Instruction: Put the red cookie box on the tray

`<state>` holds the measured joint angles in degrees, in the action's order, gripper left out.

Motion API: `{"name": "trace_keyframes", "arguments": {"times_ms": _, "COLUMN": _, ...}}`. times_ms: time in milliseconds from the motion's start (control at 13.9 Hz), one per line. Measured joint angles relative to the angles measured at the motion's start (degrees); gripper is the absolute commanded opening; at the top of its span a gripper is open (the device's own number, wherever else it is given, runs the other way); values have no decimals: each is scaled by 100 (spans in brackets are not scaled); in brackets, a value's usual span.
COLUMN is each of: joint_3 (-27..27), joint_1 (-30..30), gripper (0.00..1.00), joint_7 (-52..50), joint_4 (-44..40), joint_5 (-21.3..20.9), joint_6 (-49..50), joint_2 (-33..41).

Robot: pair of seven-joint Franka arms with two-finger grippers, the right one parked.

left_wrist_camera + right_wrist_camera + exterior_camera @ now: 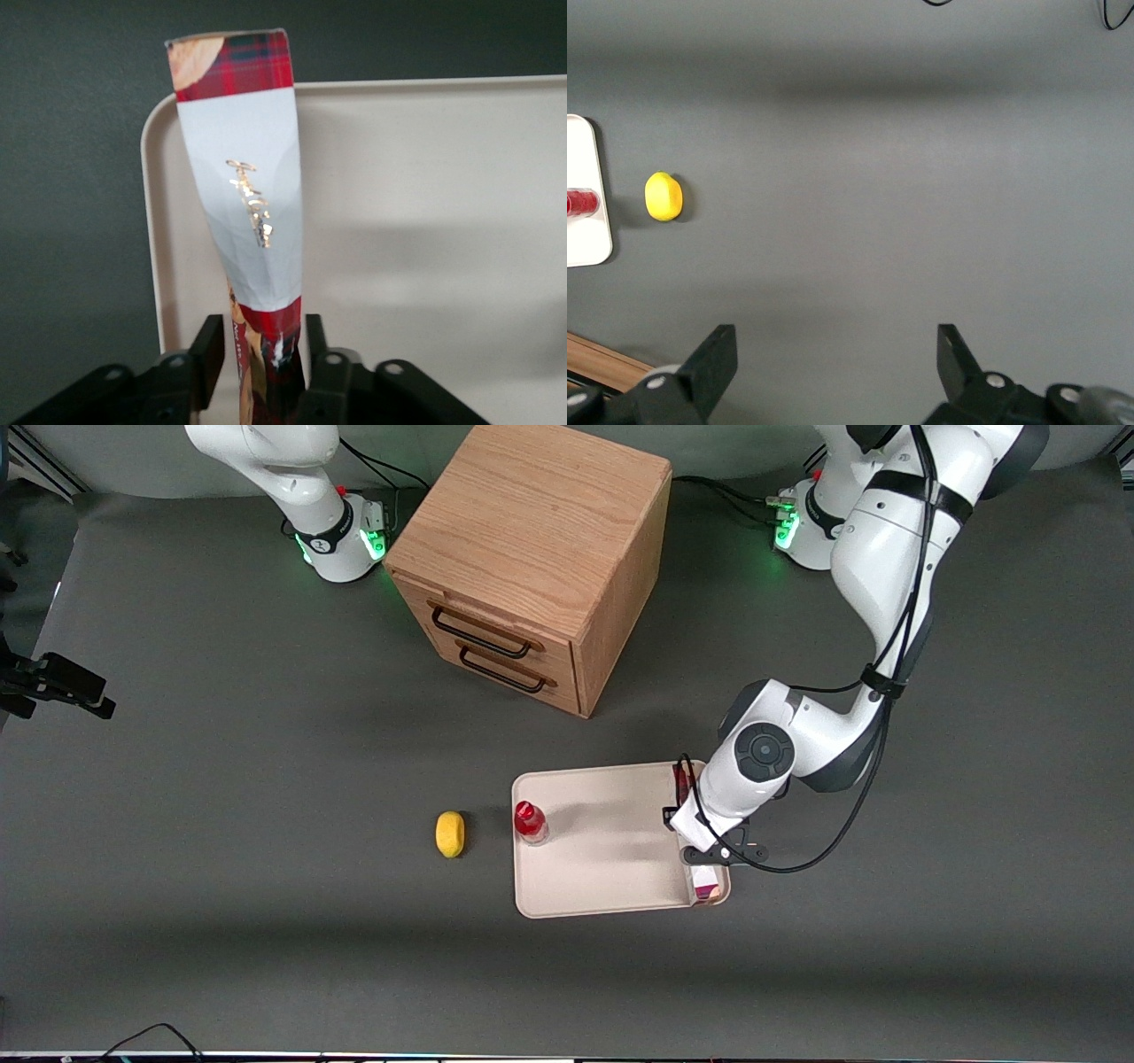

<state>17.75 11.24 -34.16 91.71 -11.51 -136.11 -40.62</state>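
red cookie box [706,882] mostly hidden under gripper [700,841]

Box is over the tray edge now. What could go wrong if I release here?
The gripper is opening around the red cookie box, which sits right along the tray rim at the working arm's end. On release it may land on the rim and tip or slide off onto the table. The box also looks pinched where the fingers are, so more squeeze could crush it. The red-capped bottle stands well away.
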Motion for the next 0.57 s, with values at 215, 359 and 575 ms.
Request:
{"name": "trace_keyframes", "arguments": {"times_ms": 215, "joint_3": -5, "joint_1": 0, "gripper": 100, "joint_7": -1, "joint_4": -31, "joint_5": -6, "joint_6": 5, "joint_2": 5}}
{"name": "trace_keyframes", "arguments": {"times_ms": 359, "joint_3": -16, "joint_1": -5, "gripper": 100, "joint_7": -1, "joint_4": -88, "joint_5": -14, "joint_6": 110, "joint_2": 64}}
{"name": "trace_keyframes", "arguments": {"times_ms": 575, "joint_3": -33, "joint_1": -47, "gripper": 100, "joint_7": 5, "joint_4": -145, "joint_5": -21, "joint_6": 855, "joint_2": 480}}
